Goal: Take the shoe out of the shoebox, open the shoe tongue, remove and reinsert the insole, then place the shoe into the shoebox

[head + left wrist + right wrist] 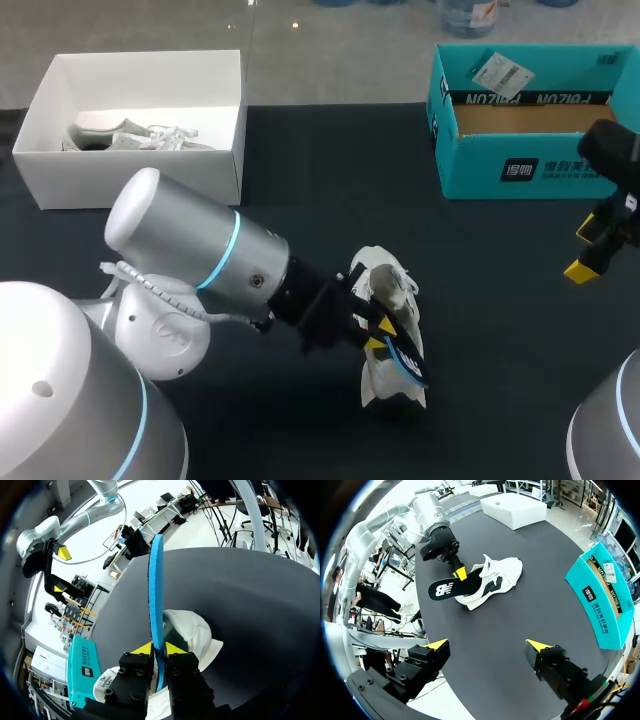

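Black cloth covers the table [300,170], and near its front edge a white shoe [385,280] stands on its sole, out of both boxes. The left gripper [378,335] sits right at the shoe with its yellow tips pinched from both sides onto the insole [408,365]. From the left wrist view the insole [156,590] stands on edge between the fingers of that gripper [159,649], blue underside showing, with the shoe [192,630] just under it. From the right wrist view the insole's top [452,586] is black. One end sticks out past the left gripper [460,572] and the other lies at the opening of the shoe [497,577]; I cannot tell whether any of it is still tucked inside. The right gripper [487,645] hangs over bare cloth well apart from the shoe, fingers spread wide and holding nothing. In the head view the right gripper [586,248] is just in front of the open teal shoebox [520,170] at the far right. A white box [130,180] stands at the far left, with something white and laced [110,130] inside.
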